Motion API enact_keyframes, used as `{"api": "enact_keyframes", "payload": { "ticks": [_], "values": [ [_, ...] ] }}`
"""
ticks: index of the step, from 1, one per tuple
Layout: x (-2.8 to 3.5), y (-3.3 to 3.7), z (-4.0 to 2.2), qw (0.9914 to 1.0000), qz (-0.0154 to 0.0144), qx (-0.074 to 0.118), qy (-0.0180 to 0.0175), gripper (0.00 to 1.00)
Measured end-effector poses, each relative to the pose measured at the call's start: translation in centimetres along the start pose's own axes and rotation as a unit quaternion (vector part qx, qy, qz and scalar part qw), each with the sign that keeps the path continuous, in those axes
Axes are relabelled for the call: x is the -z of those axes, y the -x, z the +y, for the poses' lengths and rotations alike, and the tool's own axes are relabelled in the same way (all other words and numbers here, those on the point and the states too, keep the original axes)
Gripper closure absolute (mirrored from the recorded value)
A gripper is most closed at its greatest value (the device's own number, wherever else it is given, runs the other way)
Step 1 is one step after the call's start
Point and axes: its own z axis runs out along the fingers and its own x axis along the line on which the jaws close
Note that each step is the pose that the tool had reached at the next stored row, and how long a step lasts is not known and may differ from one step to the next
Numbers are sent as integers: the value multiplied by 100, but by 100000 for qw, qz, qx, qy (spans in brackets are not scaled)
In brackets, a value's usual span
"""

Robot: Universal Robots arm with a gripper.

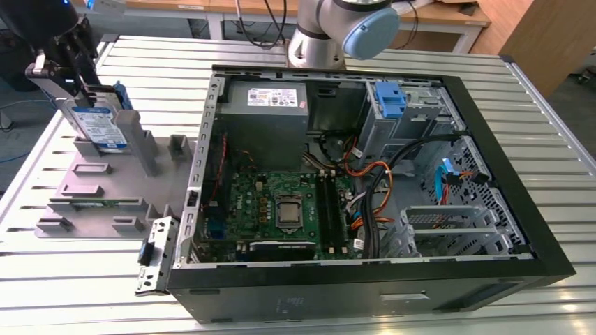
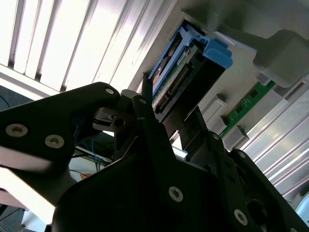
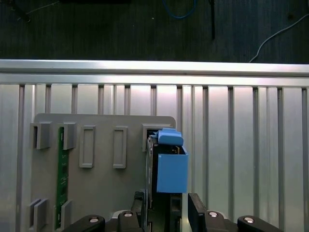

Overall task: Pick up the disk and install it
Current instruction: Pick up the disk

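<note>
The disk [image 1: 98, 122] is a silver drive with a white-and-blue label and blue rails. It stands upright on edge in a slot of the grey holder tray [image 1: 102, 188] at the exterior view's left. My gripper [image 1: 79, 94] comes down over its top, one finger on each flat side. In the first wrist view the disk [image 3: 171, 171] sits between the two fingertips [image 3: 193, 205] with a gap showing at the right one, so the gripper [image 3: 166, 203] is not shut on it. The second wrist view shows the disk [image 2: 183, 63] end-on, connector side visible, just beyond the gripper [image 2: 171, 116].
The open computer case [image 1: 521, 230] lies to the exterior view's right, with motherboard, cables, grey power supply [image 1: 270, 105] and a blue bracket [image 1: 391, 101] at the drive bay. A green memory stick [image 1: 93, 204] lies in the holder. The slatted metal table [image 1: 279, 307] extends all round.
</note>
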Motion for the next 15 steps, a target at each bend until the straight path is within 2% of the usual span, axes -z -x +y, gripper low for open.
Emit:
{"api": "enact_keyframes", "payload": {
  "ticks": [3,4,5,6,15],
  "values": [
    [1,0,0,100000,-2,1,-3,53],
    [2,0,0,100000,3,1,3,60],
    [3,0,0,100000,5,1,7,60],
    [3,0,0,100000,0,2,1,65],
    [8,0,0,100000,-4,2,-3,65]
  ]
}}
